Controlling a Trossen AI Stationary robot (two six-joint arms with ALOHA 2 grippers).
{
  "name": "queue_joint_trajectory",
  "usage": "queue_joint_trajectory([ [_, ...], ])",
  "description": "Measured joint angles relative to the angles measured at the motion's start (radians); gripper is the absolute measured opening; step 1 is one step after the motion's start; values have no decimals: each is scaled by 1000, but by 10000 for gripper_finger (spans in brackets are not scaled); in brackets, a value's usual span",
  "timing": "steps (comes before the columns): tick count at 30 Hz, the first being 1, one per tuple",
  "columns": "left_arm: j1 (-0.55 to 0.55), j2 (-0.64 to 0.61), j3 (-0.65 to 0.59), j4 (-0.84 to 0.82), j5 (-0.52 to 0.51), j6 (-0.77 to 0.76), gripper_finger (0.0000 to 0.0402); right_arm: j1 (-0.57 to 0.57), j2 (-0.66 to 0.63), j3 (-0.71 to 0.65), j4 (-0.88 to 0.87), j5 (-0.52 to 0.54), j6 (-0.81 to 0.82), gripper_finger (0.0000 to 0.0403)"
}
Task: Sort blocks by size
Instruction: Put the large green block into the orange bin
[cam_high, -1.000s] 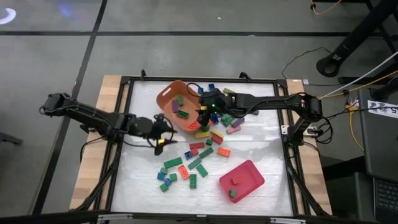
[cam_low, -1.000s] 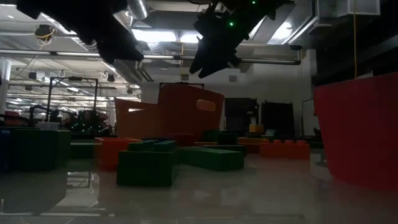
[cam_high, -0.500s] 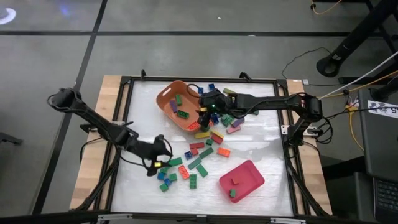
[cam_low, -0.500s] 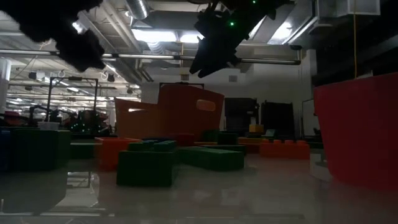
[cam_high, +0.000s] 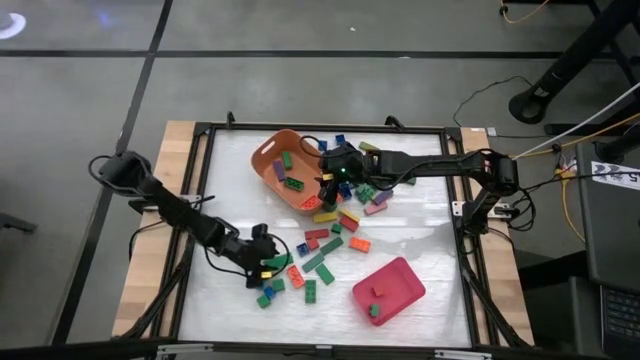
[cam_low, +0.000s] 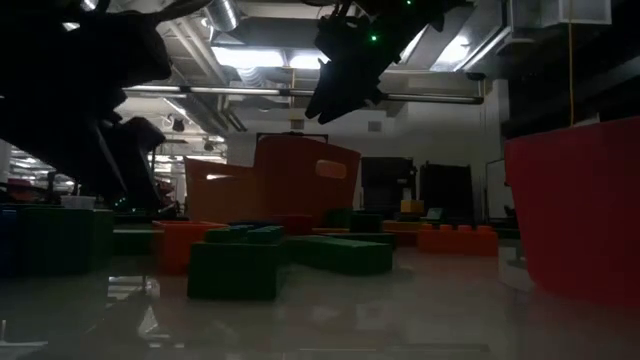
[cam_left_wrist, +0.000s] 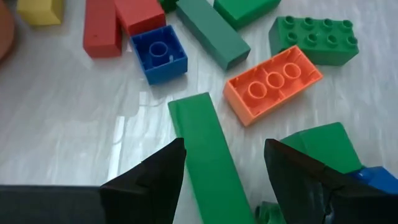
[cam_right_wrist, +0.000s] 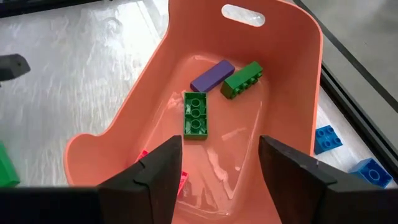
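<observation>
Many coloured blocks lie scattered on the white table between an orange tub and a pink-red tray. My left gripper is open and low over the near-left group, one finger on each side of a long green block, which lies flat; I see no touch. In the high view this gripper is beside that block. My right gripper hangs open and empty over the tub, which holds a purple block and green ones.
Next to the long green block lie an orange block turned studs down, a blue square one and a green studded one. The tray holds a small green block and a small pink-red one. A black frame edges the table. Cables run at the right.
My left gripper has swung from beside the orange tub toward the table's near edge and gone down, its arm stretching out, and now stands low over the long green block. Its fingers have stayed open. The blocks lie as before.
</observation>
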Motion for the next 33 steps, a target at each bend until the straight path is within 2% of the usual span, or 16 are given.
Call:
queue_joint_trajectory([
  [9, 1, 18, 0, -7, -29, 3, 208, 0, -1, 0, 0, 0, 0, 211],
  [33, 1, 18, 0, -9, -30, 3, 208, 0, -2, 0, 0, 0, 0, 211],
])
